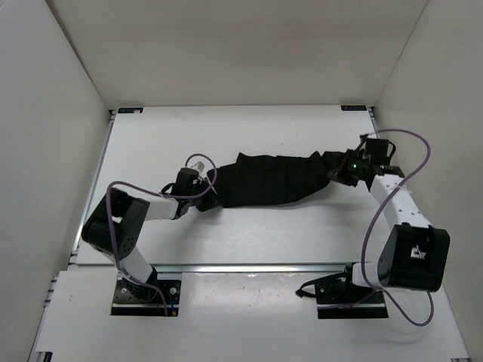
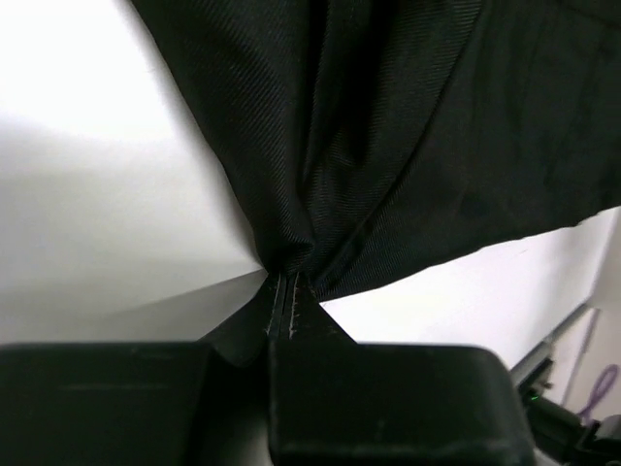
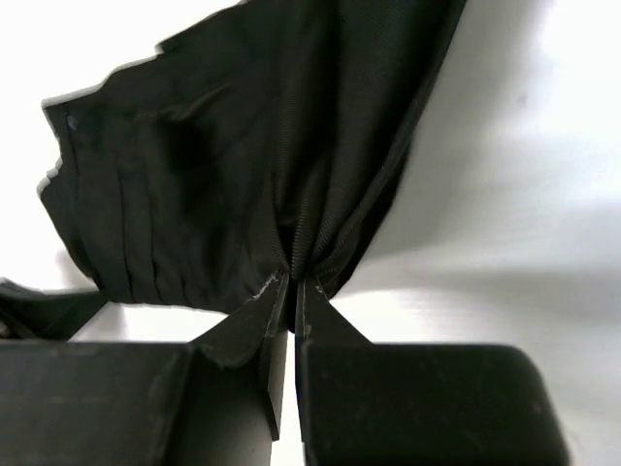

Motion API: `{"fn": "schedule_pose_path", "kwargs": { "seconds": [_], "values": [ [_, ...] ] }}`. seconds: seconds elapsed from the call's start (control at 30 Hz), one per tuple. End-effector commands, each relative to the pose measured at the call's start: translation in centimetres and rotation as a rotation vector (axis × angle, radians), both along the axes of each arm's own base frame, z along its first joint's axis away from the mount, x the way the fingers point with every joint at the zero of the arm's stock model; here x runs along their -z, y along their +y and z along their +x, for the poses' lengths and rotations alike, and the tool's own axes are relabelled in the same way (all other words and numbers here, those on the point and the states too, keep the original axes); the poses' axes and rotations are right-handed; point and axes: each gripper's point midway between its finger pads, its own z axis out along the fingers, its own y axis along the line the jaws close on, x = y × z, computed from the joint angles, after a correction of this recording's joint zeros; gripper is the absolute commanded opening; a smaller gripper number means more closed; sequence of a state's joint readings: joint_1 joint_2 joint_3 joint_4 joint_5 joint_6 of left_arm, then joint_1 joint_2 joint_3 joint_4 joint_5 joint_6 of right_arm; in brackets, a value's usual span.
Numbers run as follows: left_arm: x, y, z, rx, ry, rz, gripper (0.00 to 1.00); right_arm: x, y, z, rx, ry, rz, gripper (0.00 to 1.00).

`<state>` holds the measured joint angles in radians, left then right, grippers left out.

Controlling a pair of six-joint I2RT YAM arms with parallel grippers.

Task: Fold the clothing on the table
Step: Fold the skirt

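Observation:
The black clothing (image 1: 272, 179) lies stretched left to right across the middle of the white table (image 1: 249, 128), creased along its length. At its left end my left gripper (image 1: 210, 191) is shut on a bunched edge of the fabric; in the left wrist view the clothing (image 2: 388, 146) gathers into the closed jaws of the left gripper (image 2: 284, 277). My right gripper (image 1: 341, 170) is shut on the right end; the right wrist view shows the pleated clothing (image 3: 223, 184) pinched at the tips of the right gripper (image 3: 294, 277).
Thin metal rails run along the table's left edge (image 1: 94, 185) and near edge (image 1: 256, 267). White walls enclose the table on three sides. Purple cables (image 1: 415, 151) loop off both arms.

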<state>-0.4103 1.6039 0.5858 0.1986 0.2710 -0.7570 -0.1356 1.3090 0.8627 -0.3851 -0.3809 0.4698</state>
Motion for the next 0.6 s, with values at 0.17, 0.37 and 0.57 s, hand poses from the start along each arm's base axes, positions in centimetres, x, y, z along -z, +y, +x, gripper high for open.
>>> {"fn": "schedule_pose_path", "kwargs": {
  "seconds": [0.17,0.37,0.57],
  "values": [
    [0.2,-2.4,2.2,-0.01,-0.027,-0.07,0.0,-6.3,7.4,4.0,-0.339,-0.101,-0.157,0.01],
    [0.2,-2.3,2.2,-0.011,-0.027,-0.081,0.0,-7.9,19.2,4.9,-0.537,-0.169,-0.085,0.0],
    [-0.1,-2.1,2.1,-0.011,-0.037,-0.101,0.0,-4.9,28.7,2.5,-0.725,-0.122,-0.019,0.0]
  ]
}}
